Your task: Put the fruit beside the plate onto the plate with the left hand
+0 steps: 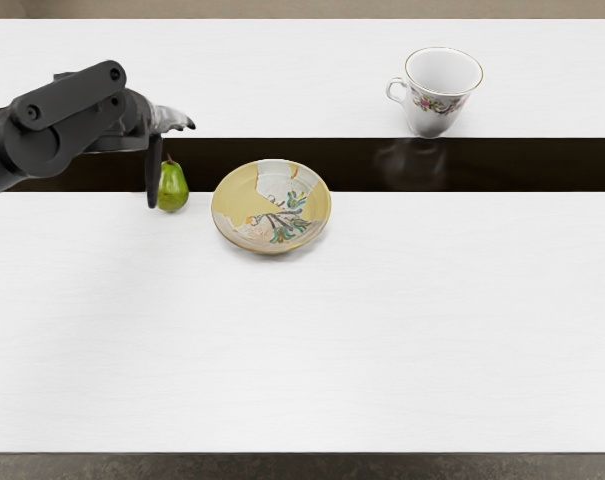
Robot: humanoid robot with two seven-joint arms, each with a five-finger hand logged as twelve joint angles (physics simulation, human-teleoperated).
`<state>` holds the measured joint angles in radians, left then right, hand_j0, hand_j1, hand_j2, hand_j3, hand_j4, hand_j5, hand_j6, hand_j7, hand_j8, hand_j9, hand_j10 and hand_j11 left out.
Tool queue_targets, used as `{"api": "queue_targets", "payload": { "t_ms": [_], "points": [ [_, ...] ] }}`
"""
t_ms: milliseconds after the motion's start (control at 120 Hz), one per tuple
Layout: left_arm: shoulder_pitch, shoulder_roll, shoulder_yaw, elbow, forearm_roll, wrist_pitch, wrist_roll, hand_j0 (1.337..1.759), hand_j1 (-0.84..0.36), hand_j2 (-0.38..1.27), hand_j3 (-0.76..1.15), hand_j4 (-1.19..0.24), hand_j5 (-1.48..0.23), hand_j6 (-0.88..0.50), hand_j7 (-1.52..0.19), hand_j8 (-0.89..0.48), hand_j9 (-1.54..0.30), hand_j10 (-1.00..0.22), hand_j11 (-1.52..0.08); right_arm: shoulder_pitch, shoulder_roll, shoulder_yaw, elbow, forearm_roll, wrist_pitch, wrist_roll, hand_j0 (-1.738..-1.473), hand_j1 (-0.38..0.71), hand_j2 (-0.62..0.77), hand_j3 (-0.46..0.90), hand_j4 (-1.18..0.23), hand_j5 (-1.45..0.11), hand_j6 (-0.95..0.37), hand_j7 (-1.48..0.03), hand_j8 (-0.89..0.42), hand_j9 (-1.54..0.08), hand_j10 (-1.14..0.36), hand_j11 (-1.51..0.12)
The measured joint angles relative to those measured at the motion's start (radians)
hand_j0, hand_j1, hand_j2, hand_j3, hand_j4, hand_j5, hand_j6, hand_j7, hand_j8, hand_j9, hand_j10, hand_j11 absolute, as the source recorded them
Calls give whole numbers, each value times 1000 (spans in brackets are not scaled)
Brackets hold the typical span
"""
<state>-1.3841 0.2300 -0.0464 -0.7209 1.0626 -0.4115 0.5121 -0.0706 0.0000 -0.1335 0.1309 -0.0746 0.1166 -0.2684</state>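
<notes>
A green pear [173, 187] stands upright on the white table, just left of the yellow patterned plate [271, 206], with a small gap between them. My left hand [168, 152] comes in from the left edge and hovers over the pear. Its fingers are spread: one dark finger [153, 178] hangs down along the pear's left side, the others point right above the stem. Nothing is held. The plate has nothing on it. The right arm is out of view.
A white teacup [437, 90] with a floral print and gold rim stands at the back right. A dark band [462, 165] runs across the table behind the pear and plate. White tabletop [302, 340] stretches in front.
</notes>
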Motion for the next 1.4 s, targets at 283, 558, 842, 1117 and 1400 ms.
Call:
{"api": "queue_targets", "payload": {
  "t_ms": [283, 558, 842, 1117, 1400],
  "points": [
    [25, -20, 15, 17, 2, 30, -13, 1658, 322, 5, 0, -25, -31, -26, -30, -26, -30, -25, -30, -1, 0, 0, -4, 0, 0, 0, -1658, -349, 0, 0, 0, 0, 0, 0, 0, 0, 0, 0],
    [46, -21, 15, 35, -2, 74, -13, 1658, 290, 11, 0, -52, -65, -53, -65, -53, -65, -52, -65, -3, 0, 0, -6, 0, 0, 0, -1658, -349, 0, 0, 0, 0, 0, 0, 0, 0, 0, 0],
    [14, -28, 15, 80, -2, 54, -15, 1658, 138, 36, 0, -179, -230, -180, -230, -180, -230, -178, -230, -3, 0, 0, -6, 0, 0, 0, -1658, -349, 0, 0, 0, 0, 0, 0, 0, 0, 0, 0],
    [16, -105, 45, 168, 2, 11, -64, 1658, 96, 43, 0, -213, -275, -214, -275, -214, -275, -213, -275, -4, 0, 0, -6, 0, 0, 0, -1658, -349, 0, 0, 0, 0, 0, 0, 0, 0, 0, 0],
    [21, -124, 73, 177, 1, 4, -71, 1658, 86, 45, 0, -221, -286, -222, -286, -222, -285, -221, -285, -5, 0, 0, -7, 0, 0, 0, -1658, -349, 0, 0, 0, 0, 0, 0, 0, 0, 0, 0]
  ]
}}
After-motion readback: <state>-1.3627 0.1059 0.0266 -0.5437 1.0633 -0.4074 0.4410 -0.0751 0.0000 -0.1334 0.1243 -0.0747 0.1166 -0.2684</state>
